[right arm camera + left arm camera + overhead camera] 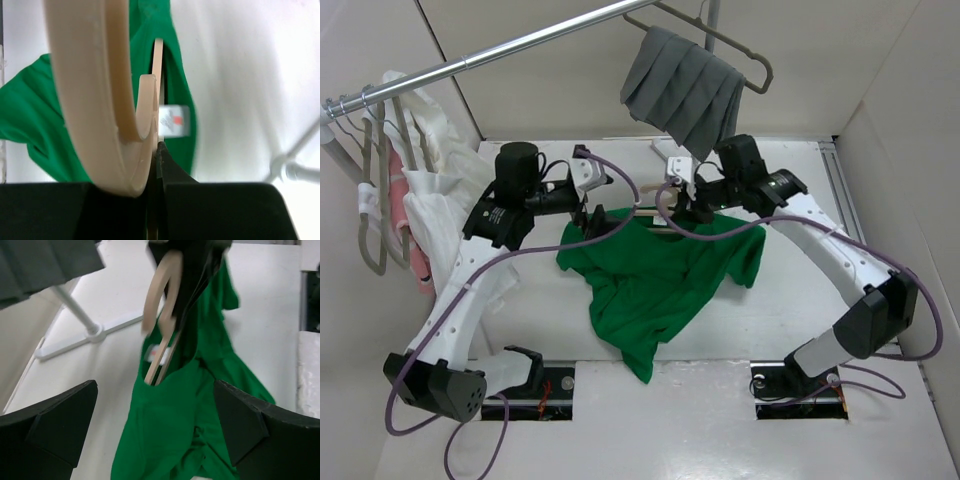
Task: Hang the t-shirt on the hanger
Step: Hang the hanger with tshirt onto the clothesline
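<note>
The bright green t-shirt [660, 275] lies crumpled on the table between both arms. My right gripper [692, 208] is shut on the pale beige hanger [95, 100], pinching its body beside the rounded hook at the fingertips [165, 172]. In the left wrist view the hanger [161, 300] hangs from that gripper, and its lower part goes into the shirt's collar [165, 375] beside the white label [152, 354]. The label also shows in the right wrist view [173, 121]. My left gripper [155, 430] is open, its jaws wide apart over the shirt [170, 430], just left of the collar [588, 218].
A metal clothes rail [520, 45] crosses the top. A grey pleated cloth [685, 85] hangs from it on a grey hanger. White garments [430, 190] and grey hangers [370, 200] hang at the left. The rack's white foot [95, 332] stands on the table. Walls enclose the sides.
</note>
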{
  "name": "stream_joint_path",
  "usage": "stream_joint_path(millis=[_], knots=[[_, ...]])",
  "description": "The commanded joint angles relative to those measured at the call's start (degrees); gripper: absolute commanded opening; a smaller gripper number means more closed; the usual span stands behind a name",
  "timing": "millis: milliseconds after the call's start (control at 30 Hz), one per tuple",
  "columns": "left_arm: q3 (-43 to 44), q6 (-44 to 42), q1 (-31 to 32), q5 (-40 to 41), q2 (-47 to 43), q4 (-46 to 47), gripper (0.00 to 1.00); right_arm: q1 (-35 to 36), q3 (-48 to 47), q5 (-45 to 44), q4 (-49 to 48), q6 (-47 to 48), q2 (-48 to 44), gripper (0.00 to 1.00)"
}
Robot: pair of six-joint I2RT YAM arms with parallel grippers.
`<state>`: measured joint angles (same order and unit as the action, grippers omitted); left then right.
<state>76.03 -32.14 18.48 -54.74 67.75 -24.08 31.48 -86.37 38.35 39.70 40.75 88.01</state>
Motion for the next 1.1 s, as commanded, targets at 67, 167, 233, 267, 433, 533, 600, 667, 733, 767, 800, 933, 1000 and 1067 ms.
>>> stream_joint_path(millis=[67, 167, 233, 267, 433, 533, 600, 667, 733, 767, 800, 933, 1000, 1067], knots=[[-4.48, -2.48, -7.75, 1.3, -2.09, 4.12, 1.0, -4.76, -0.91, 4.28, 5.46, 0.73, -7.23, 0.0], [-6.5, -7.47, -8.28, 2.36, -1.56, 0.1, 1.0, -7.13, -0.91, 5.5, 6.18, 1.26, -9.6, 0.0], [-8.34, -7.5, -8.28, 2.89, -1.04, 0.08, 1.0, -7.14, -0.2, 6.04, 6.18, 1.26, -10.22, 0.0], [-8.88, -7.5, -8.28, 3.41, -1.04, 0.69, 1.0, -7.75, -1.07, 6.04, 6.18, 1.26, -10.22, 0.0], [-9.5, -0.65, -8.28, 6.48, -2.96, 8.16, 1.0, -8.9, -11.08, 3.24, 10.83, -1.98, -8.82, 0.0], [-10.89, 1.02, -8.28, 6.49, -5.59, 12.8, 1.0, -9.42, -24.34, -1.07, 13.38, -6.2, -5.75, 0.0], [-13.09, 3.83, -8.28, 6.49, -7.44, 16.15, 1.0, -9.42, -33.98, -4.94, 13.91, -8.57, -1.99, 0.0], [-14.76, 5.68, -8.28, 5.79, -10.25, 20.98, 1.0, -9.42, -39.47, -8.35, 13.91, -12.53, 1.01, 0.0], [-16.0, 7.27, -8.28, 5.09, -11.67, 22.84, 1.0, -9.42, -46.39, -11.27, 13.91, -16.12, 5.74, 0.0], [-16.52, 7.79, -8.28, 5.08, -12.45, 22.84, 1.0, -9.42, -48.61, -12.41, 13.3, -17.27, 7.43, 0.0], [-16.53, 7.79, -8.28, 4.56, -12.46, 22.84, 1.0, -9.42, -50.89, -14.07, 12.77, -18.59, 9.01, 0.0], [-16.53, 8.41, -8.28, 4.56, -12.46, 20.13, 1.0, -9.42, -60.4, -17.69, 3.41, -25.62, 15.26, 0.0], [-16.53, 8.41, -8.28, 4.56, -12.98, 19.6, 1.0, -9.42, -60.41, -19.35, -2.93, -30.19, 15.79, 0.0], [-17.05, 8.94, -8.28, 4.56, -12.99, 19.59, 1.0, -9.42, -59.44, -22.95, -11.44, -33.35, 16.41, 0.0]])
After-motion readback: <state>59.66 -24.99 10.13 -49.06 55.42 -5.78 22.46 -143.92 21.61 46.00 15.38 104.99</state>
